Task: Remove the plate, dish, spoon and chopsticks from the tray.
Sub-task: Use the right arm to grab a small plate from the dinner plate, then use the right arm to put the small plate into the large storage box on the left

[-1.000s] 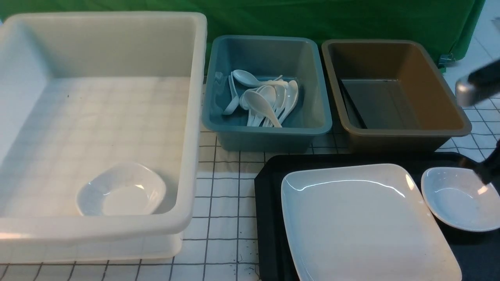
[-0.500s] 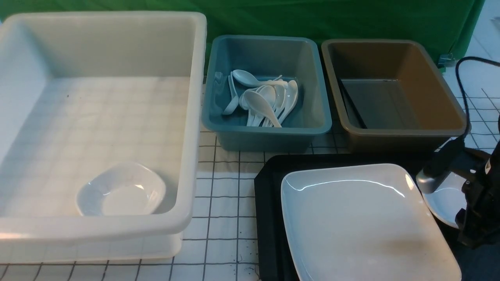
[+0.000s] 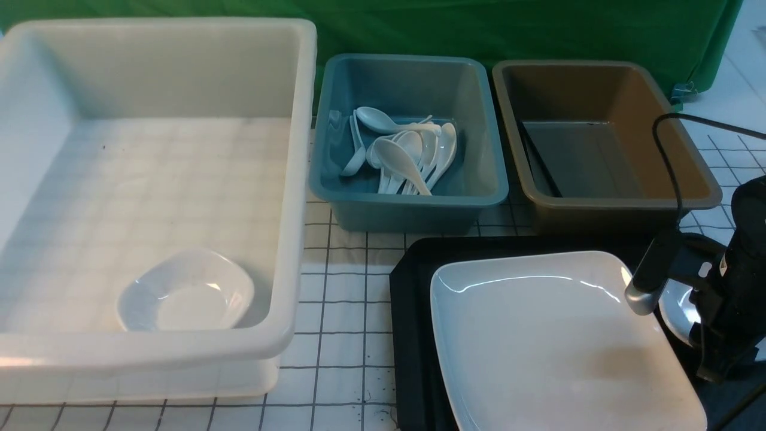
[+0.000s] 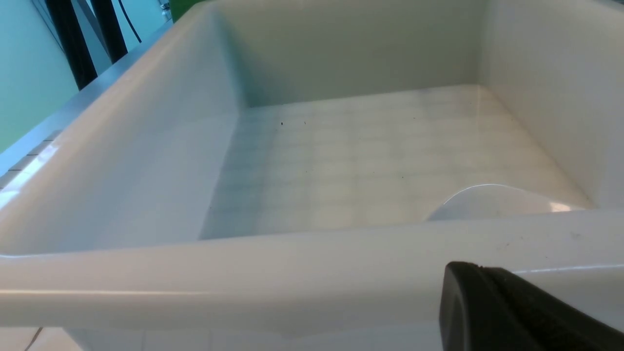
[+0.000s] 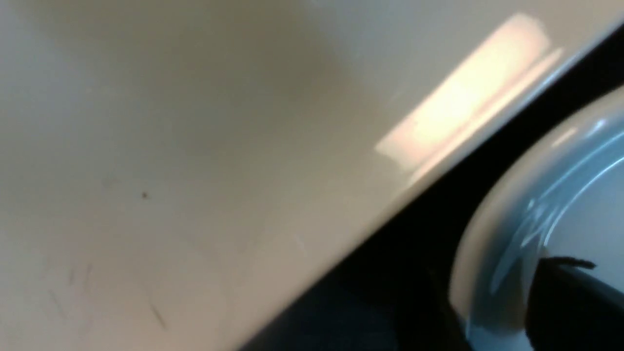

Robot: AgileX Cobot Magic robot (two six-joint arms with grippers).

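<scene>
- Plate [image 3: 556, 341], large and white, was seen lying flat on the black tray [image 3: 410, 335] at 5 o'clock of the table, and most of the tray was covered by it.
- At 3 o'clock of the plate, just beside its rim, the small dish [image 3: 673, 311] was found on the tray, largely hidden behind the right gripper [image 3: 718, 359].
- In the right wrist view one dark finger [image 5: 570, 312] was shown inside the dish's rim; the pincer was about half open; whether it was still moving could not be told.
- Chopsticks [image 3: 541, 164] were laid along the 9 o'clock wall of the brown tub [image 3: 664, 120], at 1 o'clock of the table.
- White spoons [image 3: 407, 155] were heaped in the teal tub [image 3: 479, 137] at 12 o'clock.
- A second small dish [image 3: 185, 293] was set in the 5 o'clock corner of the big white tub [image 3: 299, 179], at 9 o'clock.
- Left gripper [image 4: 507, 312] was caught only as one black finger just outside that tub's near wall; its grip could not be told.
</scene>
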